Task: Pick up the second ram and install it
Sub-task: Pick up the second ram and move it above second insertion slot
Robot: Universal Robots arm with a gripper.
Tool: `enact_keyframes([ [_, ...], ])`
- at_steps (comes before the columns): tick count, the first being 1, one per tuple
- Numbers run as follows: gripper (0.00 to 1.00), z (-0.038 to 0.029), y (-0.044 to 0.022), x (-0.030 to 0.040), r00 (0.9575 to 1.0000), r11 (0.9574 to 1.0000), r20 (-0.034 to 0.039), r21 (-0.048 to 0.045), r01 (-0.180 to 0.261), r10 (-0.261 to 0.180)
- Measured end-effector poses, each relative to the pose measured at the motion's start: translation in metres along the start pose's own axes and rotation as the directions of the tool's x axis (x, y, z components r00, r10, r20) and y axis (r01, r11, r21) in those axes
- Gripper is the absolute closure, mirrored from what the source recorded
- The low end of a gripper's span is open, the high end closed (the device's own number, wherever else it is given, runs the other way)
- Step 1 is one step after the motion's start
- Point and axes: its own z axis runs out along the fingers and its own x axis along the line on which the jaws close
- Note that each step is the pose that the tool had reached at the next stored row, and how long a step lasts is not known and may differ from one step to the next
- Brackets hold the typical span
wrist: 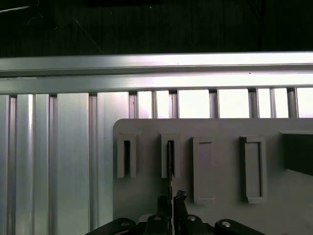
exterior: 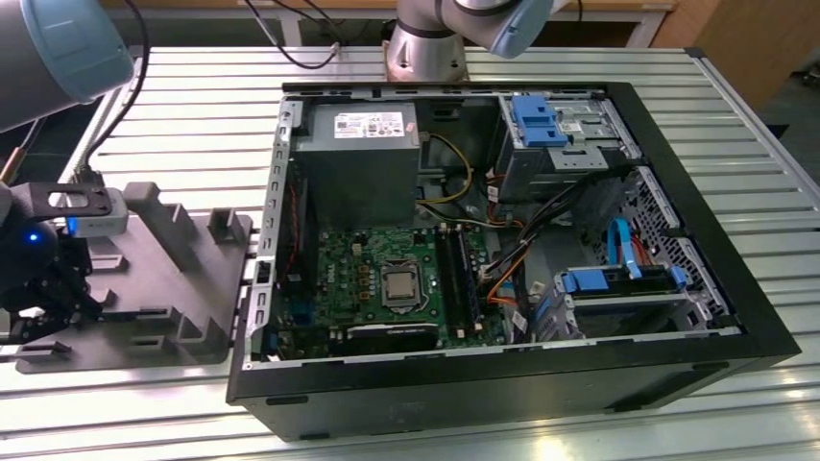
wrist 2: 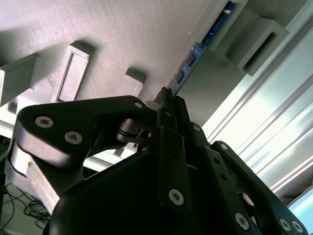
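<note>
Second ram (wrist 2: pixel 195 51), a thin blue dark-chipped stick, sits in the pincer (wrist 2: pixel 165 98).

I count one open computer case (exterior: pixel 513 394) on one surface (exterior: pixel 192 106). In the case I see one green board (exterior: pixel 340 269), one square silver chip (exterior: pixel 399 283), one grey power box (exterior: pixel 356 144) and two blue plastic clips (exterior: pixel 536 122). There is one grey holder block (exterior: pixel 167 279). In the first wrist view I count four narrow slot posts (wrist: pixel 126 156). I see one blue ram stick (wrist 2: pixel 188 63) and one tool (wrist 2: pixel 164 95).
</note>
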Motion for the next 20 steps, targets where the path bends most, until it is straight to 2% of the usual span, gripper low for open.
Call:
enact_keyframes([
  [20,0.81,0.0002,0.0,0.0,0.9998,0.9998,-0.0007,-0.0004,0.018,-0.018],
])
